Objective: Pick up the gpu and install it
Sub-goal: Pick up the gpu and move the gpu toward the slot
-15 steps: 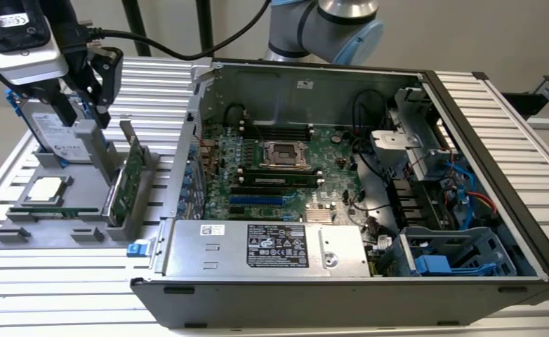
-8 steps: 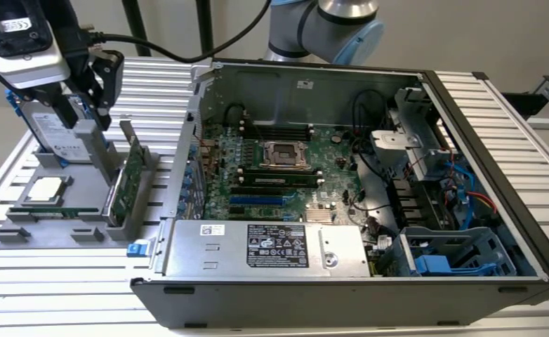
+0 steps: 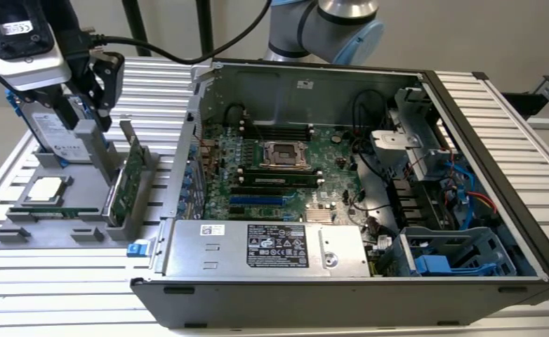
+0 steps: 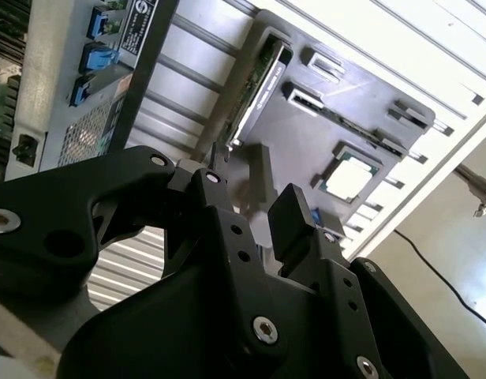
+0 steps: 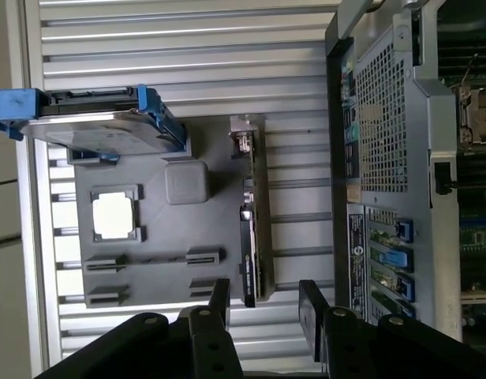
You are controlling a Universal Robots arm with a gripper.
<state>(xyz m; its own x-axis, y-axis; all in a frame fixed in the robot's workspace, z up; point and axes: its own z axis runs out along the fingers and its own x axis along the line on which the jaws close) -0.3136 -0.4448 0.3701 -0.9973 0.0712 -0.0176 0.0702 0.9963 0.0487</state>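
Note:
The gpu (image 3: pixel 123 184) stands on its edge in a slot of the grey holder tray (image 3: pixel 31 232), left of the computer case in the exterior view. In the first wrist view I see the gpu (image 5: pixel 255 229) edge-on, with its silver bracket (image 5: pixel 243 136) at one end. My gripper (image 3: pixel 95 91) hangs above the tray, higher than the card and apart from it. Both wrist views show the gripper (image 5: pixel 267 308) open, its black fingers (image 5: pixel 219 304) spread with nothing between them. In the second wrist view the gpu (image 4: pixel 257 83) lies beyond the gripper (image 4: pixel 255 213).
On the same tray are a silver hard drive in a blue frame (image 5: pixel 101 126) and a square processor (image 5: pixel 115 215). The open computer case (image 3: pixel 499 175) sits at the exterior view's right, with the motherboard (image 3: pixel 274 161), its blue slots (image 3: pixel 255 200) and the power supply (image 3: pixel 265 246).

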